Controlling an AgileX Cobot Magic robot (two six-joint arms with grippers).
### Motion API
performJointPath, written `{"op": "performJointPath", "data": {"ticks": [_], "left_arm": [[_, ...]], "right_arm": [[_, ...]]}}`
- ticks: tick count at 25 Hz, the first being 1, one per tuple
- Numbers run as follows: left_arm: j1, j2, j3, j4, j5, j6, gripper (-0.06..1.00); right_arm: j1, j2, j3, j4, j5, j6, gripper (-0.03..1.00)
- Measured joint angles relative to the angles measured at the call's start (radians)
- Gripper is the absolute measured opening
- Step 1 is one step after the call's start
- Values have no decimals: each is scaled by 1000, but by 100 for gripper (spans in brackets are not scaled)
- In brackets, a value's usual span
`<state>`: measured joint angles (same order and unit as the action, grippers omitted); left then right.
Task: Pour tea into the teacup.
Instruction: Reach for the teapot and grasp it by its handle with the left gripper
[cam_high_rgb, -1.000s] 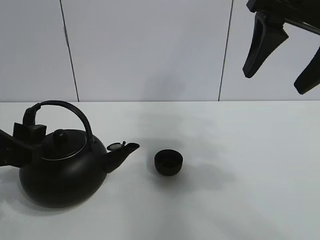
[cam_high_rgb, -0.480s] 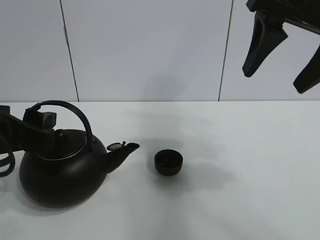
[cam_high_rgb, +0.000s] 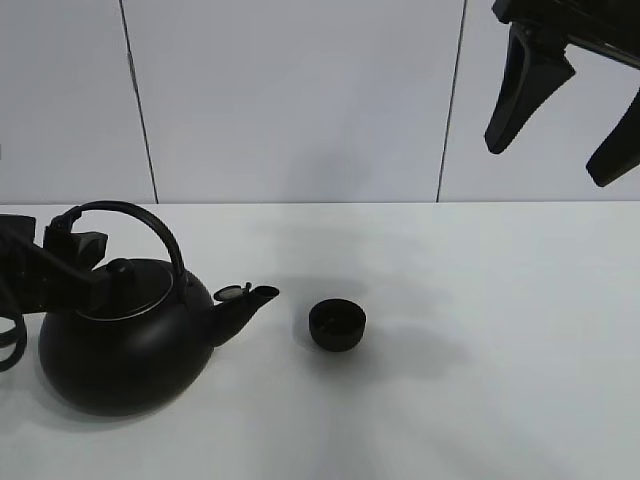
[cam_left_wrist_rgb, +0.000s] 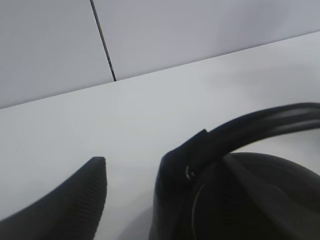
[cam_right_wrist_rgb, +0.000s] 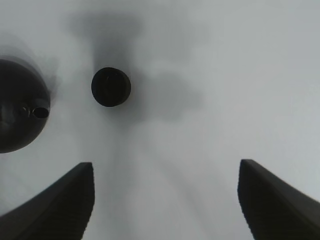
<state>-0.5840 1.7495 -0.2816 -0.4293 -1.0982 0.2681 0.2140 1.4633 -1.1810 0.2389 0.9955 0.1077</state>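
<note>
Quick look at where you're at. Your left gripper (cam_high_rgb: 85, 262) has climbed since a second ago. Back then it sat only a little lower by the same end of the handle, and now it's up at the foot of the arched handle (cam_high_rgb: 150, 225), on the side away from the spout (cam_high_rgb: 245, 305). Compared with half a second ago it has only nudged a touch back from the lid knob (cam_high_rgb: 120, 270).

From the left wrist cam you get one ribbed finger (cam_left_wrist_rgb: 75, 200) with a strip of bare table beside it, then the handle's base. The other finger is just a blur in front of the kettle, so honestly I can't tell if you're clamped on the handle or just hanging next to it.

The kettle hasn't budged in any of the frames. It sits on the left part of the white table (cam_high_rgb: 500, 400), well out from the back edge, spout aimed to the right.

The teacup (cam_high_rgb: 337, 325) is in the same spot too: upright near the middle of the table, well out from the back edge, just past the spout tip with a small gap, not touching it.

Your right gripper (cam_high_rgb: 548, 160) hasn't moved either. It hangs high over the right side, in front of the wall (cam_high_rgb: 300, 100), fingers spread wide apart with nothing between them.
</note>
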Motion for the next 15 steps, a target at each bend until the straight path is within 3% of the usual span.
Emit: {"op": "performJointPath", "data": {"ticks": [8, 13, 15], "left_arm": [[0, 5, 0, 35, 1, 16, 43], [0, 5, 0, 35, 2, 20, 16], [1, 5, 0, 33, 1, 30, 11]], "right_arm": [[0, 0, 0, 0, 0, 0, 55], [0, 0, 0, 0, 0, 0, 55], [0, 0, 0, 0, 0, 0, 55]]}}
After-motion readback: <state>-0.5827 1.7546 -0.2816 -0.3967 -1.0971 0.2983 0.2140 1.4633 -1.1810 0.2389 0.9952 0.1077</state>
